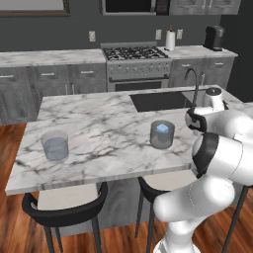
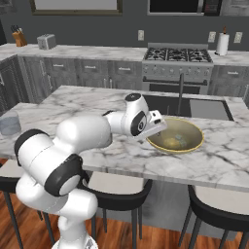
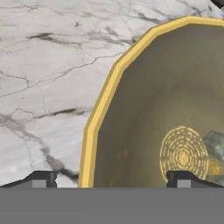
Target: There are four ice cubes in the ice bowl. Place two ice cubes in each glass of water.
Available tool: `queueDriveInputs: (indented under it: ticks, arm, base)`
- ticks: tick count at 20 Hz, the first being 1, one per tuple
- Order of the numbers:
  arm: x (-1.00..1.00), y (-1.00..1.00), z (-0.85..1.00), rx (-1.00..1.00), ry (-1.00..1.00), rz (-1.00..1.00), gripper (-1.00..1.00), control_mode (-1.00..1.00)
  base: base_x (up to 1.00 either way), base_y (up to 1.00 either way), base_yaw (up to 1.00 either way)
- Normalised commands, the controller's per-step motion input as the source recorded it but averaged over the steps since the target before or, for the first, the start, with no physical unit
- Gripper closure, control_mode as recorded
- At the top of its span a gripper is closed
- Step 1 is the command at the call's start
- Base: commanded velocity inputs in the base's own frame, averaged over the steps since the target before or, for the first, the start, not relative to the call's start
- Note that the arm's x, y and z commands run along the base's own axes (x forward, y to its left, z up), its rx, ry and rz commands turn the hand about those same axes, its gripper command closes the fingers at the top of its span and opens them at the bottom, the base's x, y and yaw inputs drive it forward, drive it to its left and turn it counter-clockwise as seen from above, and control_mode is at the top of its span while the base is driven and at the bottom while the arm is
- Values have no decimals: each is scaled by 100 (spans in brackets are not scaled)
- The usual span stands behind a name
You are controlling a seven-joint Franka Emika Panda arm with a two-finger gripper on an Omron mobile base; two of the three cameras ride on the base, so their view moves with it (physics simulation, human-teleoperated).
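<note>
On the marble surface (image 1: 108, 123), one glass of water (image 1: 55, 146) stands at nine o'clock, well apart from another (image 1: 162, 134) holding an ice cube (image 1: 162, 128) near centre.

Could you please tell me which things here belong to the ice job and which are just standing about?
Job:
ice bowl
ice cube in the near glass
near glass
far glass
open gripper

Standing about:
paper towel roll
knife block
toaster
</note>
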Motion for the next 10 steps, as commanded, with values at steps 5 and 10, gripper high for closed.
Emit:
queueDriveInputs:
  ticks: [5, 10]
  arm:
    - [-7, -23, -1, 0, 0, -3, 100, -100]
    - [-11, -19, 0, 0, 0, -1, 100, -100]
  base:
    - [0, 0, 0]
    - [0, 0, 0]
